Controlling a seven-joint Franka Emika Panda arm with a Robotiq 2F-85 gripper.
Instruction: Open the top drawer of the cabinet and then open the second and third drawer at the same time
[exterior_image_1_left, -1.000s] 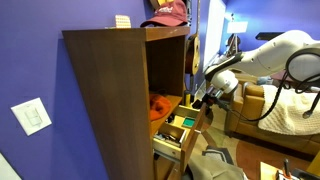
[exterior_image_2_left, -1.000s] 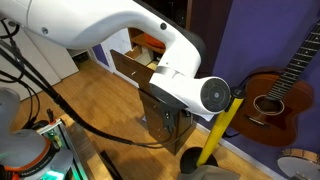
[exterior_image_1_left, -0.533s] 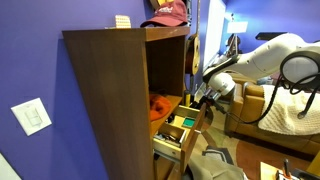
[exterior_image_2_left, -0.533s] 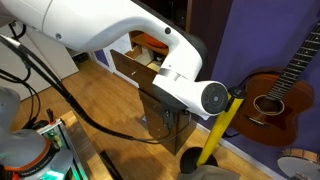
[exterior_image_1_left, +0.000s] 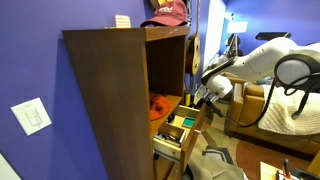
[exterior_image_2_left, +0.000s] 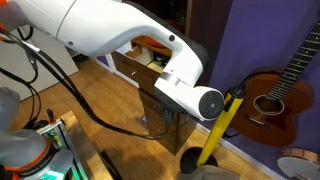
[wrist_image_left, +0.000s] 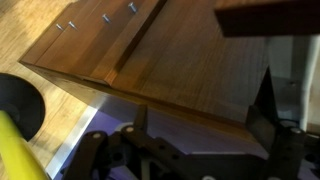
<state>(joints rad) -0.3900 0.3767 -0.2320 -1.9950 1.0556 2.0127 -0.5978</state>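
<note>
The brown wooden cabinet (exterior_image_1_left: 110, 90) has one drawer pulled far out. The open shelf above it holds something orange, and the drawer (exterior_image_1_left: 183, 124) holds something green. My gripper (exterior_image_1_left: 204, 98) is at the front edge of the pulled-out drawer. In the wrist view the gripper (wrist_image_left: 203, 102) is open, with its two dark fingers spread wide on either side of a wooden drawer front (wrist_image_left: 170, 50). It grips nothing. In an exterior view the arm (exterior_image_2_left: 150, 35) hides the jaws, and an open drawer (exterior_image_2_left: 132, 66) shows behind it.
A yellow pole (exterior_image_2_left: 222, 126) and a guitar (exterior_image_2_left: 272, 98) stand close beside the cabinet. A tan couch (exterior_image_1_left: 285, 112) lies behind the arm. A red cap (exterior_image_1_left: 168, 12) sits on the cabinet top. The floor is wood (exterior_image_2_left: 100, 110).
The arm has shifted slightly toward the cabinet. The drawers have not visibly moved and the gripper stays open.
</note>
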